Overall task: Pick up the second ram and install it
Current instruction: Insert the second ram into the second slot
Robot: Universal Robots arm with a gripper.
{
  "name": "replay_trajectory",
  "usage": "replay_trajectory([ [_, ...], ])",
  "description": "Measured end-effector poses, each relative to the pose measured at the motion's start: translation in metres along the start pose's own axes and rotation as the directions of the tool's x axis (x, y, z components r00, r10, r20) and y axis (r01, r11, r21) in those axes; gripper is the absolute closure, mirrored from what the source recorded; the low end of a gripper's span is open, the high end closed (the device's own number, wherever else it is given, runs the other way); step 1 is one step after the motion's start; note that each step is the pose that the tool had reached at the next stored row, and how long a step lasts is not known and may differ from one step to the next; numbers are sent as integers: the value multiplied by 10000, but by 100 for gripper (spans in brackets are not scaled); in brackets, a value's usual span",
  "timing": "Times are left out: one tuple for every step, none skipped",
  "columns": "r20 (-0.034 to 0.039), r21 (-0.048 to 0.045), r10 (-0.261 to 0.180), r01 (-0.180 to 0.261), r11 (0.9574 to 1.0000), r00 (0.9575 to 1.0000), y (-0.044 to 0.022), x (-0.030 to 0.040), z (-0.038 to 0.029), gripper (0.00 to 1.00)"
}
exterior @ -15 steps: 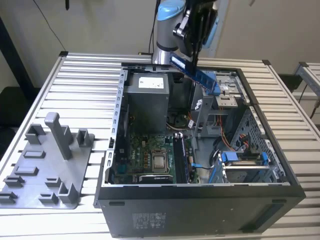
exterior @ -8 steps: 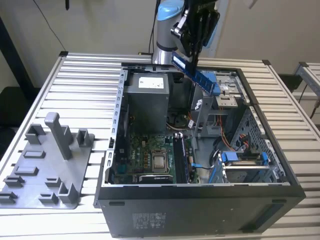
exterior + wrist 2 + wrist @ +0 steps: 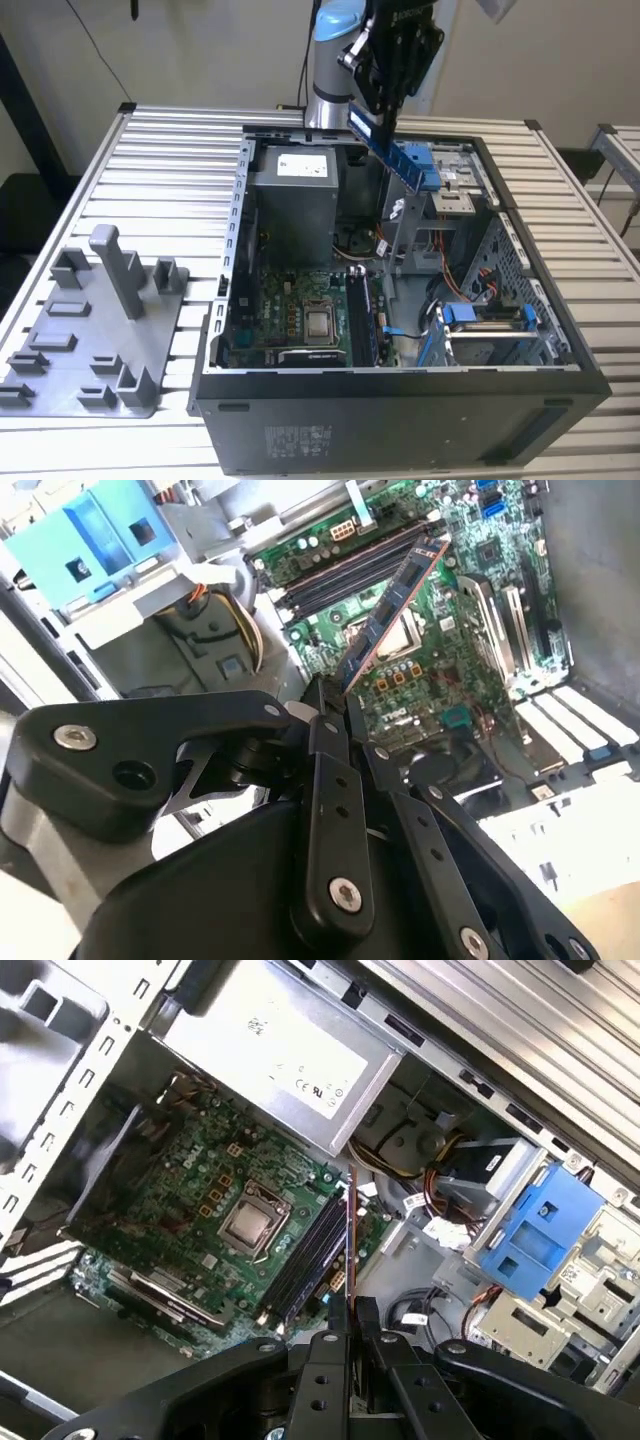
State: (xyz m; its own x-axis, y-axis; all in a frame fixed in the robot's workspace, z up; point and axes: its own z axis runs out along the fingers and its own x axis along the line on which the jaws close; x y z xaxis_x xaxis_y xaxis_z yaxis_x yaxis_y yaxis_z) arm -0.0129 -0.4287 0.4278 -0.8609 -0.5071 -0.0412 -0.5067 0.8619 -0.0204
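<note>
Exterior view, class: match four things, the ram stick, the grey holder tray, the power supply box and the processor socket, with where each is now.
Things:
1. second ram
2. grey holder tray
3. power supply box
4. processor socket

Places:
A. on the motherboard inside the case
B. on the slatted table, at the exterior view's left of the case
C. clamped in the gripper, above the open case
D. at the far end of the case, white label up

Pairs: 1-C, 2-B, 3-D, 4-A.
</note>
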Motion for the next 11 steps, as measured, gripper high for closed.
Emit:
replay_trajectory([
  [-3, 7, 155, -155, 9999, 9999, 0, 0, 1, 86],
  [-7, 14, 310, -310, 9995, 9995, 0, 0, 3, 86],
  [-10, 19, 464, -464, 9989, 9989, 0, 0, 5, 86],
  [-13, 27, 617, -617, 9981, 9981, 0, 0, 5, 86],
  [-16, 34, 769, -769, 9970, 9970, 0, 0, 6, 86],
  [-19, 43, 917, -917, 9958, 9958, 0, 0, 7, 86],
  [-23, 51, 1055, -1055, 9944, 9944, 0, 0, 8, 86],
  [-28, 63, 1210, -1210, 9926, 9926, 0, 0, 9, 86],
  [-32, 75, 1349, -1349, 9908, 9909, 0, 0, 10, 86],
  [-36, 85, 1487, -1487, 9888, 9889, 0, 1, 11, 86],
  [-39, 95, 1619, -1619, 9868, 9868, 0, 1, 11, 86],
])
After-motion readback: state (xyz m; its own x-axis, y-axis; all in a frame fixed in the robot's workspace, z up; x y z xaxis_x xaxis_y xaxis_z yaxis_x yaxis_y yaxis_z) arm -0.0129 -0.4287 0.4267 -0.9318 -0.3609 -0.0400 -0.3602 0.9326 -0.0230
